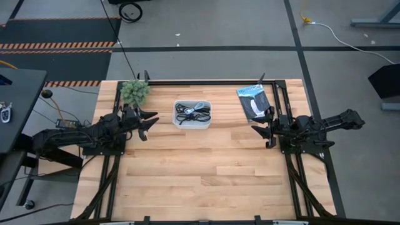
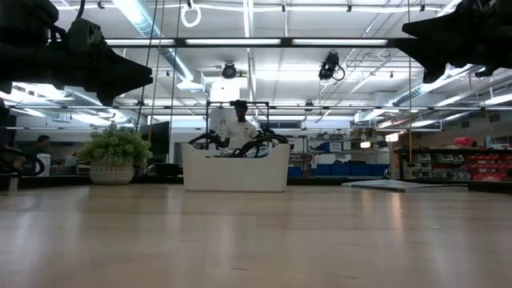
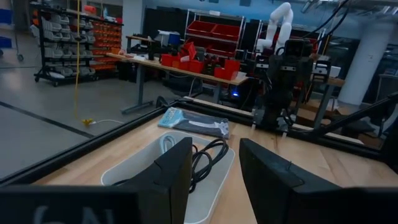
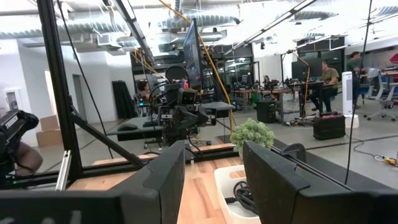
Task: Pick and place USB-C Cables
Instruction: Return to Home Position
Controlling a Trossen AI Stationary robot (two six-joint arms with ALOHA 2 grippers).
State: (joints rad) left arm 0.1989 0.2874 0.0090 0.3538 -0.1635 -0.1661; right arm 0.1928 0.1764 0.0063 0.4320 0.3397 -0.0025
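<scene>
The USB-C cables [image 1: 192, 112] lie coiled together in a white tray [image 1: 192, 126] near the table's far edge: black coils and a light blue-grey one show from above. In the low view black loops [image 2: 240, 145] rise over the tray's rim. My left gripper [image 1: 152, 124] hovers open just left of the tray, above the table; the tray with cables [image 3: 205, 158] shows past its fingers. My right gripper [image 1: 261, 132] hovers open well to the right of the tray, which shows between the fingers low in its wrist view [image 4: 231, 186].
A small potted plant [image 1: 135, 90] stands at the far left, beside the left arm. A flat dark packet with white print [image 1: 253, 100] lies at the far right, next to the right gripper. Bare wood [image 1: 200, 169] stretches across the middle and near side. A black frame borders the table.
</scene>
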